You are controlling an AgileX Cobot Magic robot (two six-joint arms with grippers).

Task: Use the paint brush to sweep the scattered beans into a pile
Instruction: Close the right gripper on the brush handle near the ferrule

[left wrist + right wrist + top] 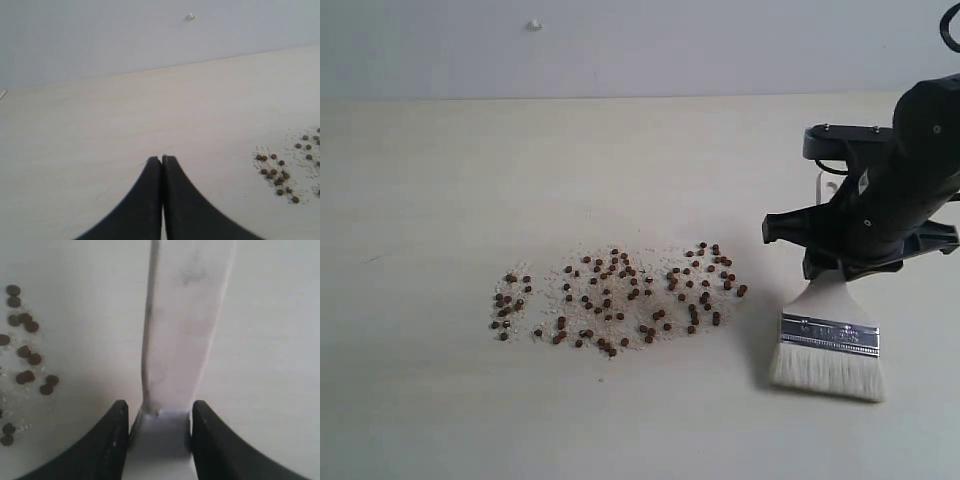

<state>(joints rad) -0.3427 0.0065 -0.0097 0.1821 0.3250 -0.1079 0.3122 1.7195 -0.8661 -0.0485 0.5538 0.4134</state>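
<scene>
The paint brush (830,345) is wide and flat. It has a pale wooden handle, a shiny silver band and soft off-white bristles that point down to the table (470,180). The right gripper (160,412) grips the handle between its two black fingers. The brush stands near the beans (615,300), on their right in the exterior view. The beans are tiny, round and reddish-brown, spread out among whitish crumbs (548,285). The left gripper (162,159) is closed tight and holds nothing.

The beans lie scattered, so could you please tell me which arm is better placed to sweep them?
The right gripper: its jaws clamp the paint brush, bristles down beside the beans. The left gripper has shut, empty jaws.
</scene>
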